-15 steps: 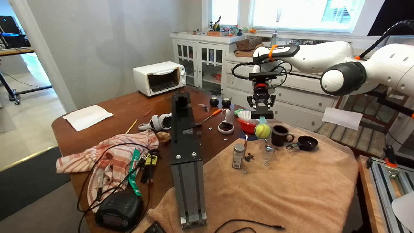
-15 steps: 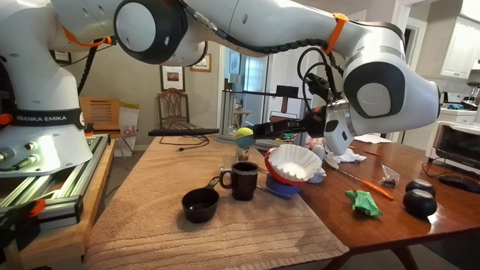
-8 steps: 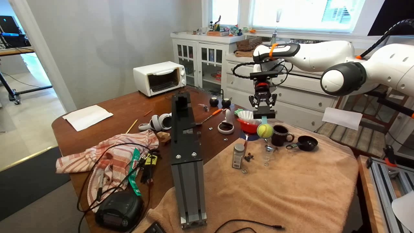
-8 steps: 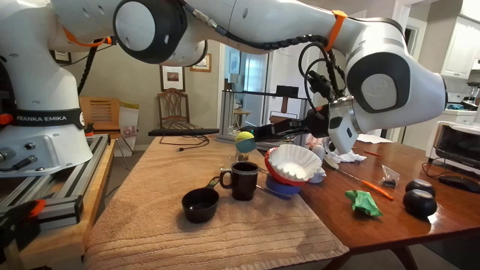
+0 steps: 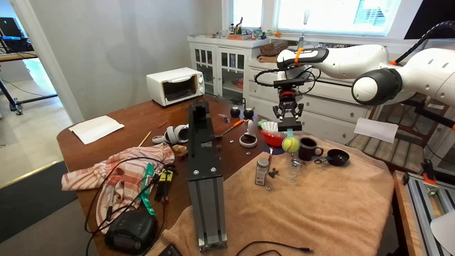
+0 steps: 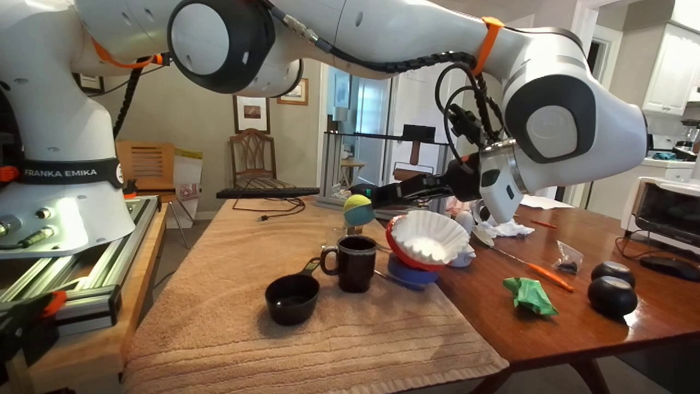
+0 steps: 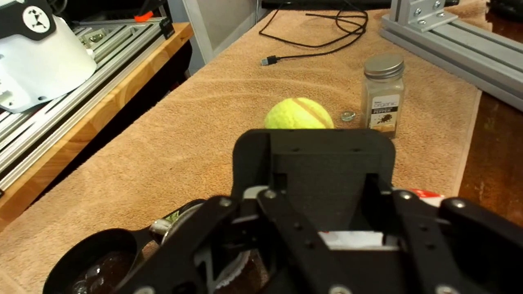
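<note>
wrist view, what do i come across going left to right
Black handled cup → yellow tennis ball → small clear glassy piece → pepper jar. Things whose place in the order is unclear are left out.

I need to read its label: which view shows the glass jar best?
The wrist view: the jar is large there, "PEPPER" legible. In an exterior view the whole jar shows, print too small to read; in an exterior view part of the jar shows between ball and mug.
</note>
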You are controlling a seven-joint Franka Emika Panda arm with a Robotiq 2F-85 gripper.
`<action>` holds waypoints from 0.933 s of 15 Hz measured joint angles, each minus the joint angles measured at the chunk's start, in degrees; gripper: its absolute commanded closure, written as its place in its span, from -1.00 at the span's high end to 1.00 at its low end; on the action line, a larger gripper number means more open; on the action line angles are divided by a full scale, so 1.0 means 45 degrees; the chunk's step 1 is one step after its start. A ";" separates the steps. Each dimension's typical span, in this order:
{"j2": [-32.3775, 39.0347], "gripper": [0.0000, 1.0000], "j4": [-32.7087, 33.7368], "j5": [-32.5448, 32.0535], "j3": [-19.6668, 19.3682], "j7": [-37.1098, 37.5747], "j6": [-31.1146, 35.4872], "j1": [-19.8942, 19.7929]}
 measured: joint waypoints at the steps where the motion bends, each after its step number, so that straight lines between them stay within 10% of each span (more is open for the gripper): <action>1: 0.0000 -0.57 0.0023 0.0000 0.0000 0.0029 0.0051 -0.0001; 14: 0.0064 -0.57 0.0228 -0.0066 0.0069 0.0184 0.0113 -0.0161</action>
